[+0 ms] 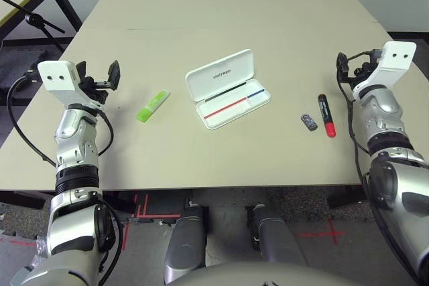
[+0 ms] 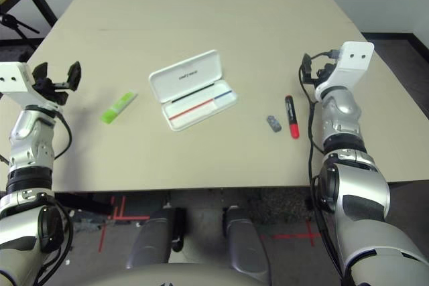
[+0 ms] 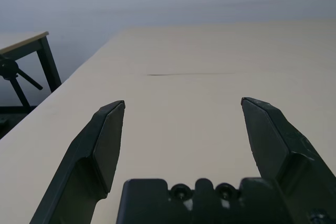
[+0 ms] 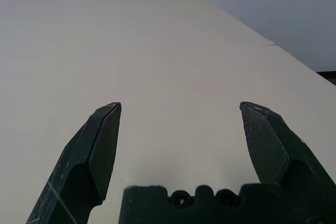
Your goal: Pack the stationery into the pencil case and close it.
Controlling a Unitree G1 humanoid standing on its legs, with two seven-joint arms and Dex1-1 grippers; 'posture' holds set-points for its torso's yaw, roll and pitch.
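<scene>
Left eye view: the case (image 1: 228,88) is seen lying open near the middle of the table (image 1: 221,11), its lid folded back and a red-and-blue stripe shown inside. The highlighter (image 1: 152,106) is placed well to the case's left; the marker (image 1: 326,115) and the grey block (image 1: 308,122) are found just beside each other, apart from the case on its right. The left gripper (image 1: 100,78) is held raised near the table's left edge, its fingers spread wide and empty.

Right eye view: the same layout is shown. The right gripper (image 2: 314,68) is held raised beyond the marker (image 2: 291,116).

Left wrist view: the left fingers (image 3: 102,145) are seen wide apart over bare tabletop, nothing between them.

Right wrist view: the right fingers (image 4: 100,148) are likewise spread wide, and nothing is gripped.
</scene>
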